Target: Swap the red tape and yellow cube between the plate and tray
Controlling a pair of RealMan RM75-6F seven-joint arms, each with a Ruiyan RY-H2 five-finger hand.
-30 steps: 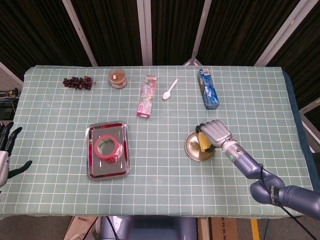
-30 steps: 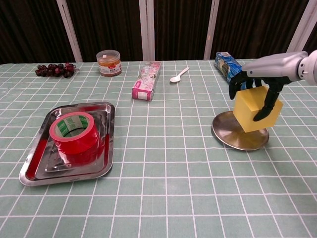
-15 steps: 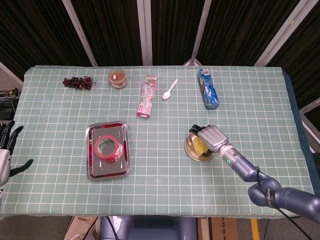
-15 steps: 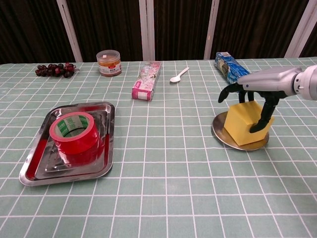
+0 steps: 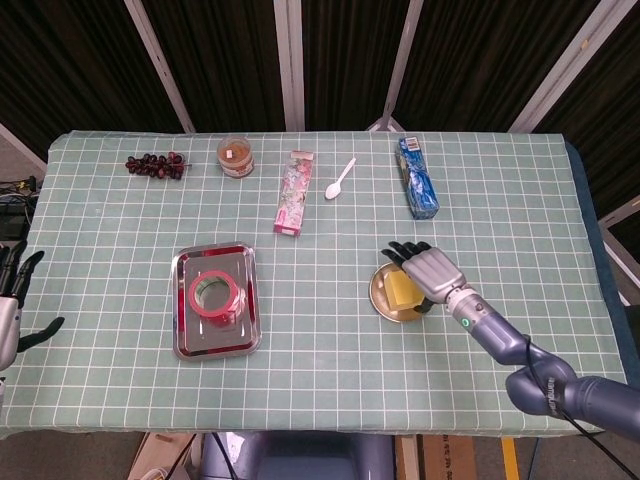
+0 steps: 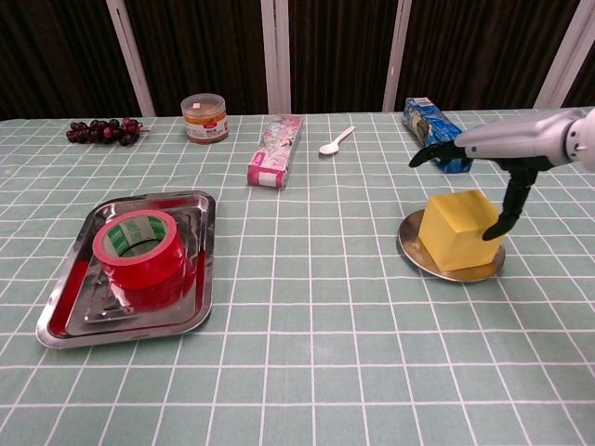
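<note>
Now the yellow foam cube [image 6: 457, 229] sits on the round metal plate [image 6: 415, 253], lower right; the right robot hand [image 6: 488, 149] hovers spread above. Red tape roll [image 6: 139, 246] sits in the steel tray [image 6: 58, 320].

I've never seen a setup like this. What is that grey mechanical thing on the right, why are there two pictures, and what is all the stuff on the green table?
It is a robot with two arms, each ending in a hand with fingers. One picture looks down from its head, the other looks forward from its chest. The right hand hovers open over a yellow cube that sits on a round metal plate; it holds nothing. The left hand waits open at the table's edge. A red tape roll lies in a metal tray. Along the far side lie grapes, a jar, a pink box, a white spoon and a blue box.
</note>
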